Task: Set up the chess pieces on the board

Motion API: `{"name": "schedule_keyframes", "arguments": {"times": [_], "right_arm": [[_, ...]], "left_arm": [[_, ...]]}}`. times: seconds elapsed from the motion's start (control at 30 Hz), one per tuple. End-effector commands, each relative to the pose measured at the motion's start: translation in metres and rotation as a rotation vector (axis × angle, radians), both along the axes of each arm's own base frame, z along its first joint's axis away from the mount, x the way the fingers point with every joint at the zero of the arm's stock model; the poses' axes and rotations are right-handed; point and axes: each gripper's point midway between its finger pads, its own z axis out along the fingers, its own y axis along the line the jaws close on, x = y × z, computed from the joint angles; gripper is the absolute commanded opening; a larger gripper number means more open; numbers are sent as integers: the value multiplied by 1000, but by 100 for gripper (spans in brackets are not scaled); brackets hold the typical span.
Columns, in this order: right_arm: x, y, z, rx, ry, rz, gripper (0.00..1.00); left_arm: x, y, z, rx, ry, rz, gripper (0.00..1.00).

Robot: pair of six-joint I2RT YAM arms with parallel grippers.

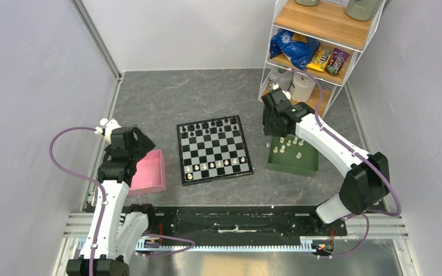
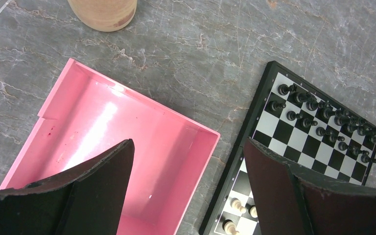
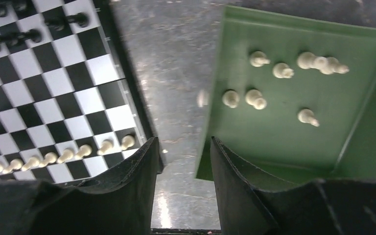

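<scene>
Chess pieces (image 3: 254, 98) in green tray (image 3: 284, 142) beyond part-open R fingers (image 3: 235, 181); L fingers (image 2: 103, 181) wide

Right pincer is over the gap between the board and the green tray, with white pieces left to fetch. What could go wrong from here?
Two of the white pieces in the green tray touch each other, so the right pincer might catch both or flick one out. The white pawns stand in a tight row close to the board's edge. Setting a piece down beside them could topple some.
</scene>
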Motion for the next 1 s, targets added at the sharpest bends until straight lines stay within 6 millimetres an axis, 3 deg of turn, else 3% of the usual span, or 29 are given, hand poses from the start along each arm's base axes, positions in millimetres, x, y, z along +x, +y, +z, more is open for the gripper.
{"name": "schedule_keyframes", "arguments": {"times": [0.0, 0.23, 0.5, 0.97], "right_arm": [[2, -31, -1, 8, -5, -65, 51], [12, -88, -25, 23, 71, -195, 50], [22, -139, -49, 76, 138, -326, 50], [31, -173, -89, 78, 215, -422, 45]], "left_arm": [[4, 1, 8, 15, -18, -16, 89], [4, -1, 7, 9, -18, -21, 89], [3, -1, 8, 10, -23, -21, 89], [4, 0, 8, 12, -26, -20, 89]]}}
